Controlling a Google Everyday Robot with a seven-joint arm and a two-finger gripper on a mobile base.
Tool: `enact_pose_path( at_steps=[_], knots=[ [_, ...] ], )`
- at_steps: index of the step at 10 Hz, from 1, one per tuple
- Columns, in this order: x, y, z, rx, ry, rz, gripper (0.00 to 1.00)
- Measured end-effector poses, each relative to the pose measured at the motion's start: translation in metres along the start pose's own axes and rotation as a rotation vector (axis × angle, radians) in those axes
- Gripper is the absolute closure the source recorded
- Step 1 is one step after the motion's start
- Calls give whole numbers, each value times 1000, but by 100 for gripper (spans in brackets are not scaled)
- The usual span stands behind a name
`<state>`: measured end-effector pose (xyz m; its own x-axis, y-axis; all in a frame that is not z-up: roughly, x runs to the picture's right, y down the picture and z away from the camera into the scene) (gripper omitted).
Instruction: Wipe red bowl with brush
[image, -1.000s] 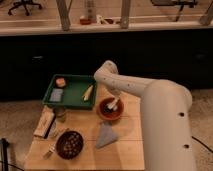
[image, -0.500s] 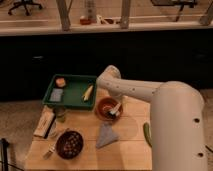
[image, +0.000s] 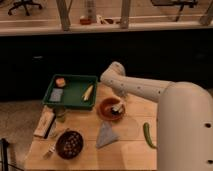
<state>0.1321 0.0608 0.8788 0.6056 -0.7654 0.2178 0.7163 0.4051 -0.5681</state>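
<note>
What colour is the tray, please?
The tray is green, camera view; the gripper is over the red bowl.

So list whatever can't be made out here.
Camera view:
The claw, down in the red bowl: the wrist covers most of it.
The brush: only a pale speck by the claw; contact with the bowl unclear.
The table: right side hidden behind the arm.
The dark bowl: contents too small to name.

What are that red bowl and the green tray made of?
The red bowl looks like matte clay or plastic: even reddish-orange, no shine. The green tray looks like plastic: uniform colour, raised rim. The gripper is at the bowl's right side.
</note>
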Motion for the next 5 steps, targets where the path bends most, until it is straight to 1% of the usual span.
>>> enact_pose_path(
  at_steps=[2,4,5],
  knots=[
    [4,-17,-7,0,16,-17,100],
    [-6,-40,-10,0,22,-59,100],
    [-12,-46,-10,2,20,-83,100]
  ],
)
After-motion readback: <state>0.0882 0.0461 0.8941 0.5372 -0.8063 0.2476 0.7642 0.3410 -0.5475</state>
